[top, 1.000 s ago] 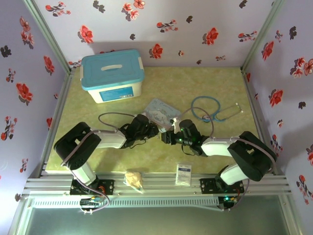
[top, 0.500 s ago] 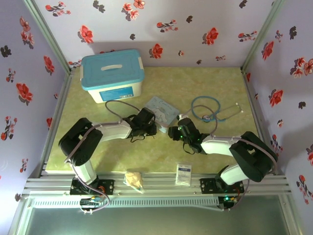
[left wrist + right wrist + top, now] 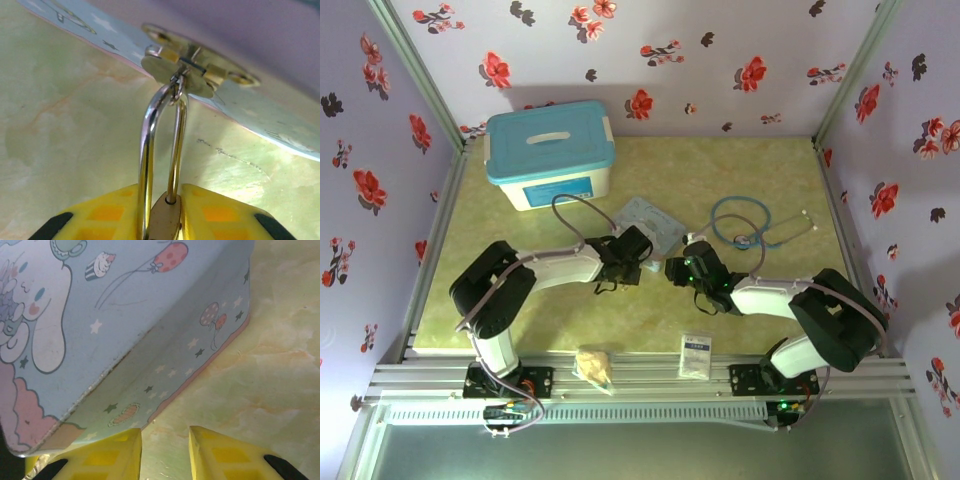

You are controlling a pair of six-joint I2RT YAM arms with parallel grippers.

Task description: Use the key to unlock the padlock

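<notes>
The brass padlock [image 3: 167, 217] hangs by its silvery shackle [image 3: 150, 130] from the gold hasp [image 3: 192, 75] of the pale blue cartoon tin [image 3: 648, 222]. My left gripper [image 3: 160, 194] is partly open around the padlock's body, one yellow finger [image 3: 225, 215] on each side. One shackle leg enters the body; the other runs down beside it, its end hidden. In the top view the left gripper [image 3: 642, 262] sits at the tin's near edge. My right gripper [image 3: 165, 436] is open over bare table beside the tin's wall [image 3: 165, 365], and lies just right of the left one [image 3: 672, 268]. The key is out of view.
A teal-lidded white storage box [image 3: 550, 152] stands at the back left. A blue stethoscope [image 3: 755, 222] lies right of the tin. A white sachet [image 3: 696, 355] and a crumpled beige lump [image 3: 593, 365] rest at the near rail. Floral walls close in three sides.
My left arm has reached right and away from me, up to the tin's near edge. The right gripper has shifted slightly back toward the tin.
</notes>
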